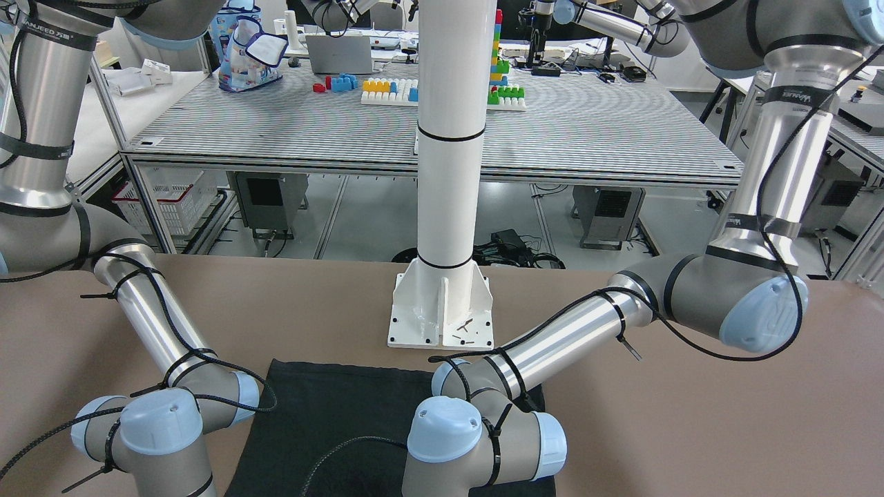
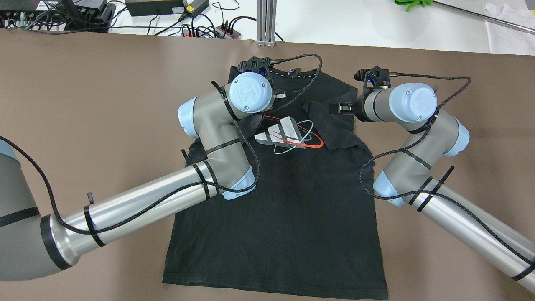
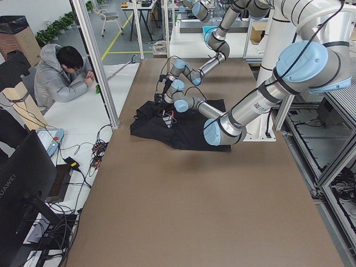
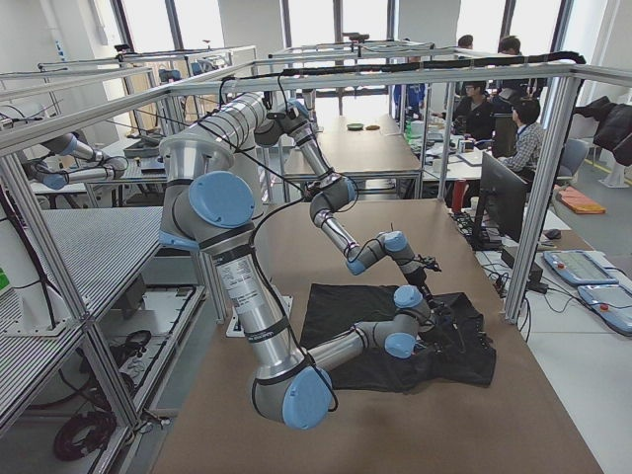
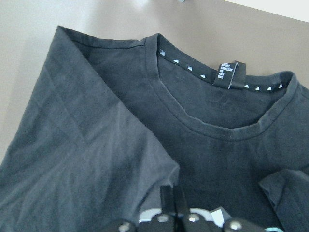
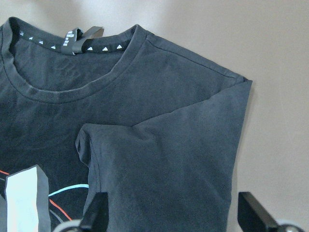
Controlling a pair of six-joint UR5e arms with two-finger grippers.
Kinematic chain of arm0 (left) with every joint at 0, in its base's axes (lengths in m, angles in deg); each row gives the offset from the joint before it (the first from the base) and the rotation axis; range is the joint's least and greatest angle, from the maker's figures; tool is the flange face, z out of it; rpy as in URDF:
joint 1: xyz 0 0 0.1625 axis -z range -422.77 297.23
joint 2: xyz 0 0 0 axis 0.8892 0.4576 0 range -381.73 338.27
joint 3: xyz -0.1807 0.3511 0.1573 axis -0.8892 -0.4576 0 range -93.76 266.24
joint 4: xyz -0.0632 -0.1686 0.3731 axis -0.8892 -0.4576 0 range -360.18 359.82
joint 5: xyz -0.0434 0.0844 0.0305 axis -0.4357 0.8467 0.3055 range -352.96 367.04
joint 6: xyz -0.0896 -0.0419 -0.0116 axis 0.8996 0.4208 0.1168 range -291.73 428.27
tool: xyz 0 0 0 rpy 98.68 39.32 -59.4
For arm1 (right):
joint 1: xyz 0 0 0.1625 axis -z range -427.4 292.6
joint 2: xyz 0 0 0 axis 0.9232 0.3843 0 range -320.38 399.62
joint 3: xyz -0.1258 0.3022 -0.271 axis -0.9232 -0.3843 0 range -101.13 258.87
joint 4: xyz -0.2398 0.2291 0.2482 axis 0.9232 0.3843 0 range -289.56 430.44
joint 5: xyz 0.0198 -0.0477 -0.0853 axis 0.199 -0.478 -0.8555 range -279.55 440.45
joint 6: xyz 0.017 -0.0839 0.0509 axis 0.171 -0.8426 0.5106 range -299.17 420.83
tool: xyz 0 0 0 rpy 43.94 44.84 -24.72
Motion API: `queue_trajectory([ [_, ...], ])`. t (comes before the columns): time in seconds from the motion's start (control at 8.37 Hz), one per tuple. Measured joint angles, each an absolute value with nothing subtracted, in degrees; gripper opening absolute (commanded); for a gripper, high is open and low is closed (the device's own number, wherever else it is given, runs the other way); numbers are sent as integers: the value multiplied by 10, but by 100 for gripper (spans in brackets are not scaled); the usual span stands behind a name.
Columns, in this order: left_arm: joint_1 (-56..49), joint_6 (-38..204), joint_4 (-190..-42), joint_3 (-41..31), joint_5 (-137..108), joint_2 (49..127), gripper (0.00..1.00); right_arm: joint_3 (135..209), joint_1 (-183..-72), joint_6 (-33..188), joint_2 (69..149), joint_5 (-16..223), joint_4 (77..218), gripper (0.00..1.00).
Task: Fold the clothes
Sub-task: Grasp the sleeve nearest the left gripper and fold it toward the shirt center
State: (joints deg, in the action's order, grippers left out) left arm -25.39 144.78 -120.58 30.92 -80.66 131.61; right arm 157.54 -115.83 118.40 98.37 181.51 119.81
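The shirt (image 2: 284, 209) lies flat on the brown tabletop (image 2: 83, 104), front side up, so that its print (image 2: 288, 133) shows on the chest. Its collar (image 5: 212, 128) points away from the robot, and its hem (image 2: 271, 288) is on the robot's side, near the base of the white pole (image 1: 442, 310) but not touching it.

Both sleeves are already turned inward onto the chest. The left sleeve (image 5: 96, 159) is folded over the shoulder toward the print, and the right sleeve (image 2: 334, 129) lies as a flap beside the print. The body below the chest is spread out in full length, with only small wrinkles. I judge that the first step, the sleeves, is done or almost done. The long folds of the body, for example bringing the hem up toward the collar, remain to do.

The left claw (image 5: 171, 203) is over the chest at the inner edge of the left sleeve. Its fingers are pressed together, but I cannot tell if cloth is pinched between them. The right claw (image 6: 174, 200) stands above the folded right sleeve with its fingers spread wide and nothing held between them.
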Motion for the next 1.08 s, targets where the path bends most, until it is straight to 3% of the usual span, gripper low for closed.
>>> queue_trajectory([
  [0.72, -210, 1427, -1248, 316, -826, 1314, 100, 1575, -1158, 1184, 982, 1813, 1199, 94],
  [1.08, -175, 1394, -1367, 396, -842, 1306, 100, 1575, -1158, 1184, 980, 1813, 1200, 94],
])
